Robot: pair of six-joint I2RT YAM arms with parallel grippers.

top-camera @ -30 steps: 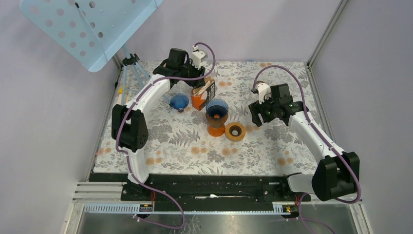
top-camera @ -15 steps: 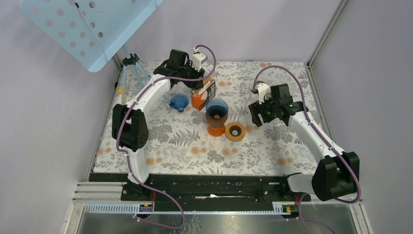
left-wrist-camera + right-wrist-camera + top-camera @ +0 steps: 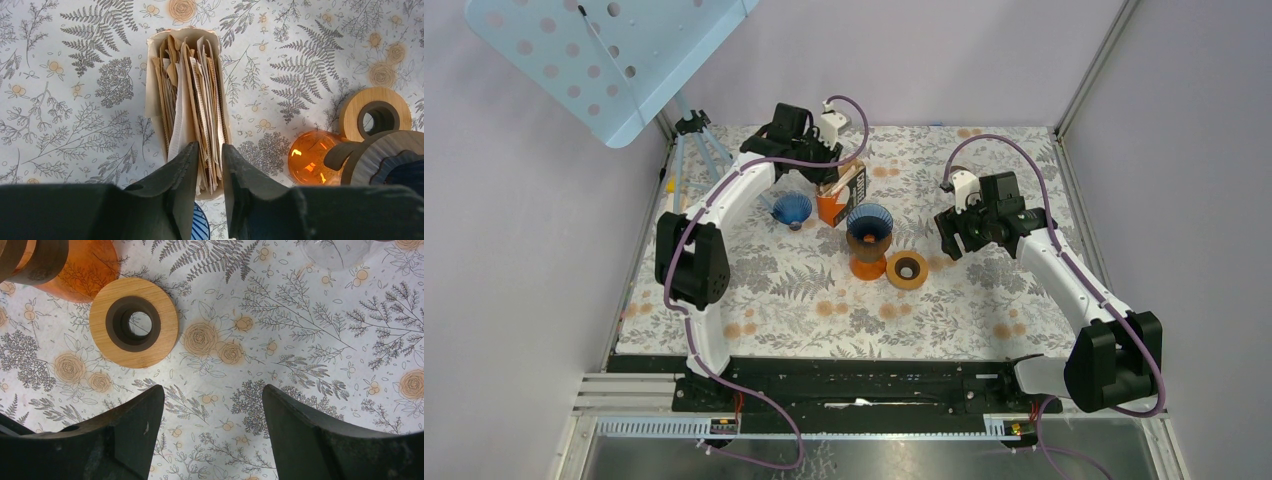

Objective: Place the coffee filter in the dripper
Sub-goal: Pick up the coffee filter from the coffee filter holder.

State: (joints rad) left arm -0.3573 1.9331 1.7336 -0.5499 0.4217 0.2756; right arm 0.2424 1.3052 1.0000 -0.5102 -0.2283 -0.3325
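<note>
A pack of paper coffee filters stands open-topped on the table, orange-fronted in the top view. My left gripper hovers right over its near end, jaws a narrow gap apart, with filter edges showing between the tips; it also shows in the top view. A blue dripper sits on an orange carafe; its wooden collar shows in the left wrist view. My right gripper is open and empty above the bare cloth.
A second blue dripper lies left of the pack. A wooden ring lies right of the carafe, also in the right wrist view. A tripod with a blue perforated panel stands at the back left.
My left gripper has moved slightly down over the filter pack. The right arm has not moved.
</note>
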